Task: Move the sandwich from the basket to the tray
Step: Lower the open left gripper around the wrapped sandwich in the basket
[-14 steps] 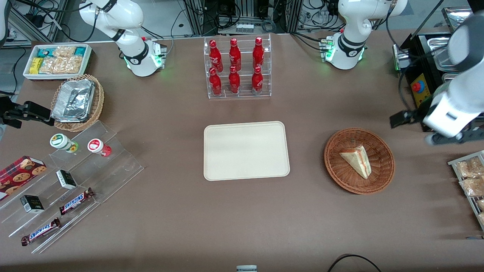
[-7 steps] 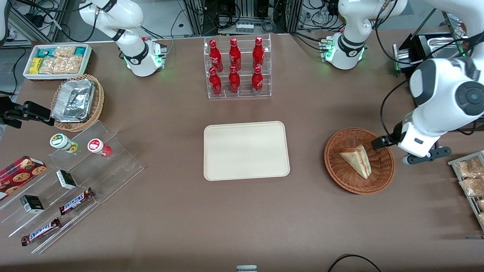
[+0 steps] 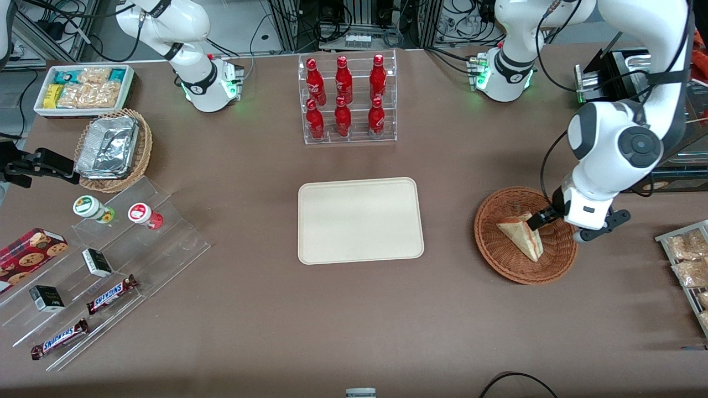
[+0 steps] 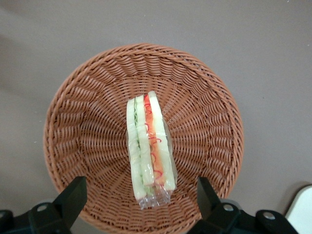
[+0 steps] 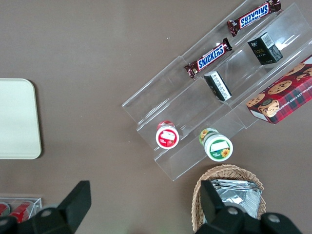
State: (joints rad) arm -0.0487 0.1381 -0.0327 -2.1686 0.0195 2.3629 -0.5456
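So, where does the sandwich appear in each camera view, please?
Front view: the sandwich lies in the basket, toward the working arm's end of the table; the gripper hangs open just above it.
Left wrist view: the sandwich lies at the basket's middle.
Right wrist view: not in it.
Shared landmark: the basket.

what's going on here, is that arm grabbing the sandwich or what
Not yet. The left arm's gripper hangs open over the basket, its fingers spread on either side of the wrapped sandwich without touching it. The sandwich lies in the middle of the basket. The tray it is meant for sits bare at the centre of the table, toward the parked arm's end from the basket.
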